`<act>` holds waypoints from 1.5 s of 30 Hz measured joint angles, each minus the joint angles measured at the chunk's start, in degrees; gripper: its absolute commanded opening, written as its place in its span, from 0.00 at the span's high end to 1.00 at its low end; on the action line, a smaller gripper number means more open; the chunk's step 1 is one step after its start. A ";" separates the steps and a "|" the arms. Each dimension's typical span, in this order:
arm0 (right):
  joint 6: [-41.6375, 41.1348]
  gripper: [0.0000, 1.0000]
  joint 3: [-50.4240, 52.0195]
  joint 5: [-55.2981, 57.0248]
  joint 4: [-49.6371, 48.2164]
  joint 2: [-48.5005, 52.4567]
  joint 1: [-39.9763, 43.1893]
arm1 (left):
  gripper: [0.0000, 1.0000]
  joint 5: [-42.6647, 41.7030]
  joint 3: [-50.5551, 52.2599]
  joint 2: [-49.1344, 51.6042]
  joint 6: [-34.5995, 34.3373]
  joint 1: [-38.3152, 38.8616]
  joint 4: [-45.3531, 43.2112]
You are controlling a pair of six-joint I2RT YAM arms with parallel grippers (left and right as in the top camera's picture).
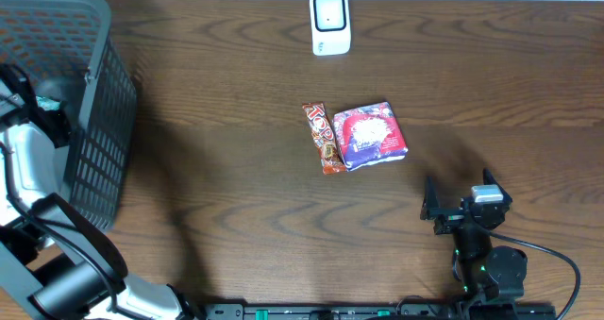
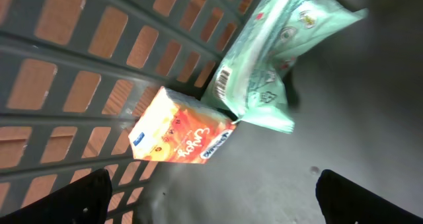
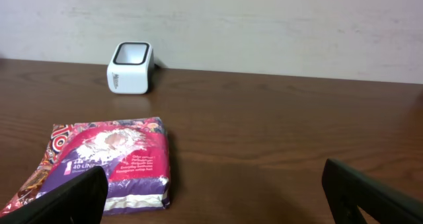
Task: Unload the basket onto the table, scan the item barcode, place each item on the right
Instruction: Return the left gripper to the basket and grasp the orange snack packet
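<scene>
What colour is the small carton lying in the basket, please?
The carton is orange with white lettering; the left wrist view shows it best.

Dark wooden table (image 1: 236,197), white scanner (image 1: 330,23) at far edge, candy bar (image 1: 321,138) touching pink packet (image 1: 371,136), grey basket (image 1: 85,122) left

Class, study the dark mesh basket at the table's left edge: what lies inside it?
The left wrist view shows an orange carton and a pale green packet in the basket, touching each other. Overhead, the left arm covers much of the inside; more items may be hidden.
</scene>
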State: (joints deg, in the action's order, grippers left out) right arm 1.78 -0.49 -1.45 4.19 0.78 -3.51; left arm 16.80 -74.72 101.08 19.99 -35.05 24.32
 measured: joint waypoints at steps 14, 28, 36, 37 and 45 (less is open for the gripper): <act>0.00 0.01 0.00 0.00 0.00 0.00 0.00 | 0.08 -4.81 0.00 2.54 5.77 -4.02 -4.02; 0.00 0.01 -0.02 0.00 -0.02 0.00 0.00 | 0.27 -6.62 0.00 5.97 9.29 -6.34 -7.87; 0.00 0.01 0.00 0.00 -0.02 0.00 0.00 | 0.28 -6.75 0.00 7.50 9.90 -7.72 -7.85; 0.00 0.01 0.00 0.00 -0.02 0.00 0.00 | 0.34 -7.13 0.00 7.50 9.92 -7.69 -7.85; 0.00 0.01 0.00 0.00 0.00 0.00 0.00 | 0.70 -11.15 0.00 7.50 9.94 -7.69 -6.32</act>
State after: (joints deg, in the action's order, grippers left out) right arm 1.78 -0.49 -1.45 4.19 0.78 -3.51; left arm 5.65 -74.72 108.57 29.93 -42.74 18.00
